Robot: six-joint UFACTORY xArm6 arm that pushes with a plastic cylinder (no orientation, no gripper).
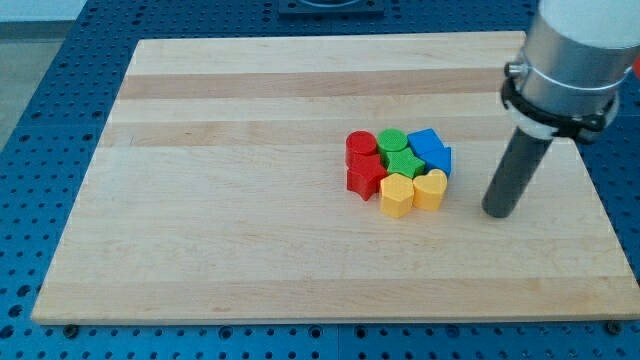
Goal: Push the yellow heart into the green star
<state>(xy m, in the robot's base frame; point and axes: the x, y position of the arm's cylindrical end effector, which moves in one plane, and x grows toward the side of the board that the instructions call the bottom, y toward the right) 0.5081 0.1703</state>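
The yellow heart (431,188) lies at the lower right of a tight cluster of 8 blocks, a little right of the board's middle. Its pointed end seems to face the view's bottom and its lobes the view's top, though at this size I cannot be sure; its long axis runs roughly top to bottom. The green star (401,165) sits just above and left of it, and the 2 look to be touching. A yellow hexagon (396,195) touches the heart on its left. A green cylinder (391,141) stands above the star, a red cylinder (360,145) and a red star (364,178) are on the cluster's left, and 2 blue blocks (431,150) are at its upper right.

The arm comes down from the view's top right, its rod tilted slightly. My tip (497,213) rests on the board to the right of the heart, near but apart from it. It has no claw and holds nothing.

The wooden board (220,180) is pale, and it lies on a blue perforated table (60,110).
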